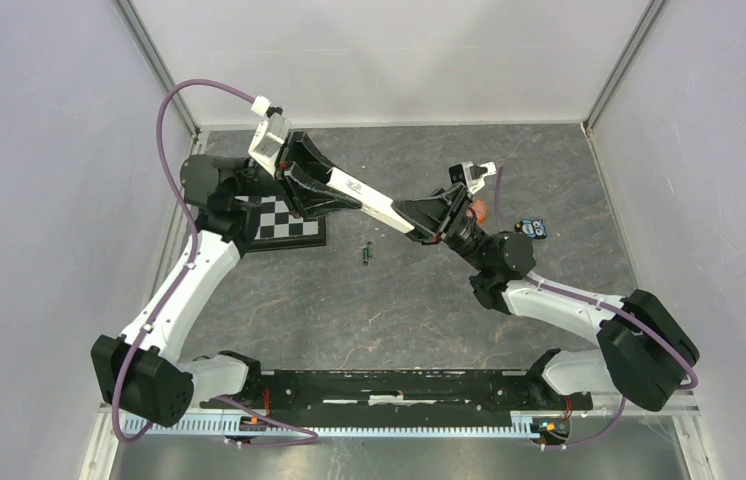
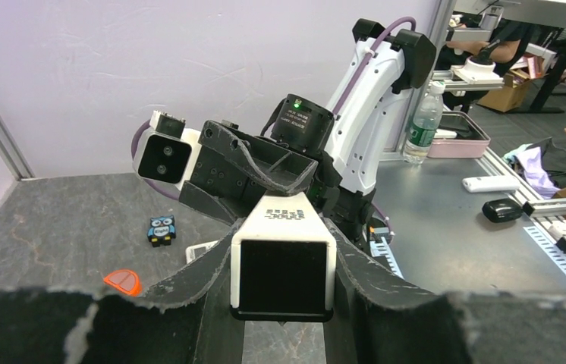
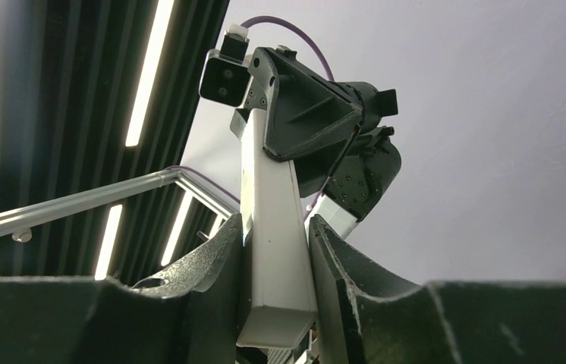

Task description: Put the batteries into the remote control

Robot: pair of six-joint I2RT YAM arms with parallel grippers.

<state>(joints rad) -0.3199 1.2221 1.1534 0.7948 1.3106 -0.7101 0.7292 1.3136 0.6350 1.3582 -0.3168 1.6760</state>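
Grey stone-look table [image 1: 399, 320] underneath, and both arms are reaching in over the middle of it. Far left on the table lies a checkerboard plate [image 1: 284, 222].

The remote control [image 1: 381, 208] is up in the air, slung between the two arms, well clear of the table. The left gripper [image 2: 284, 254] is clamped on one end, its fingers [image 2: 212, 265] tight against both sides. The right gripper [image 3: 276, 243] has the other end, with its fingers [image 3: 223, 258] pressed on the white sides too.

By the right arm sit a small owl figure [image 1: 535, 228] and an orange piece [image 2: 123, 281].

The batteries [image 1: 368, 252] lie loose on the table, just right of the checkerboard plate and below the raised remote control.
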